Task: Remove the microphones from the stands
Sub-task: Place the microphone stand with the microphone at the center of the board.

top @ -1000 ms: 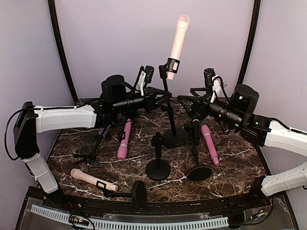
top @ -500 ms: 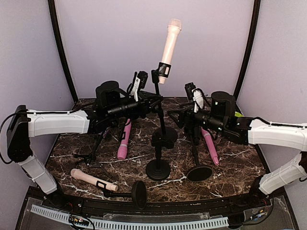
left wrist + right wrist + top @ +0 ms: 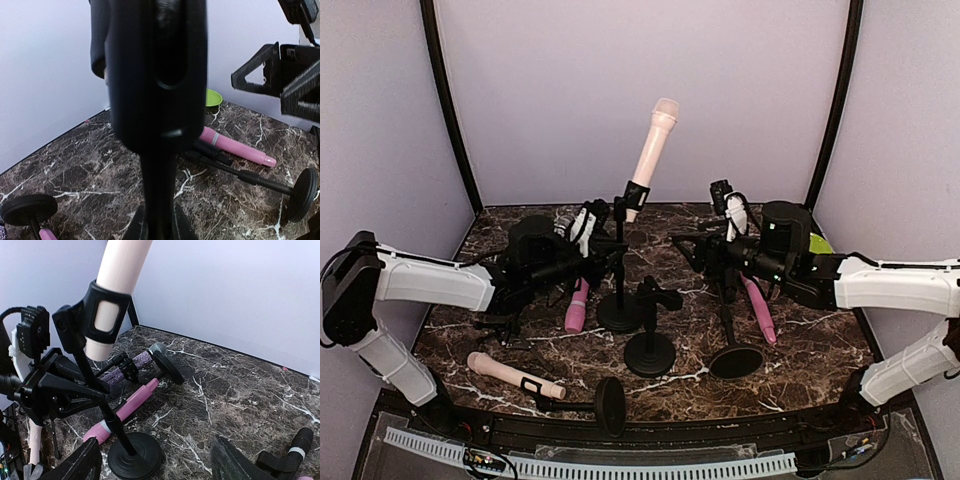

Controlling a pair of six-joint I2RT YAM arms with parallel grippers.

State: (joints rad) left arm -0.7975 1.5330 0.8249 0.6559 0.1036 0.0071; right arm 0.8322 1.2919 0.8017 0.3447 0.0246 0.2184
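Observation:
A pale pink microphone (image 3: 654, 140) sits tilted in the black clip (image 3: 636, 194) of a black stand (image 3: 618, 270). The stand's round base (image 3: 618, 312) is on the marble table. My left gripper (image 3: 608, 246) is shut on the stand's pole. In the left wrist view the pole (image 3: 158, 190) fills the middle between my fingers (image 3: 134, 227). My right gripper (image 3: 686, 250) is open and empty, right of the stand and level with the pole. In the right wrist view the microphone (image 3: 124, 262), its clip (image 3: 102, 315) and the base (image 3: 134, 456) lie ahead of my open gripper (image 3: 156, 452).
One empty black stand stands (image 3: 650, 345) (image 3: 734, 355) in front and another lies to its right. A third stand lies near the front edge (image 3: 608, 405). Loose pink microphones (image 3: 578, 295) (image 3: 757, 300) and a pale one (image 3: 508, 374) lie on the table. A purple glitter microphone (image 3: 125, 367) lies behind.
My left gripper has carried the stand with the microphone down and to the left. My right gripper has moved down and a little left.

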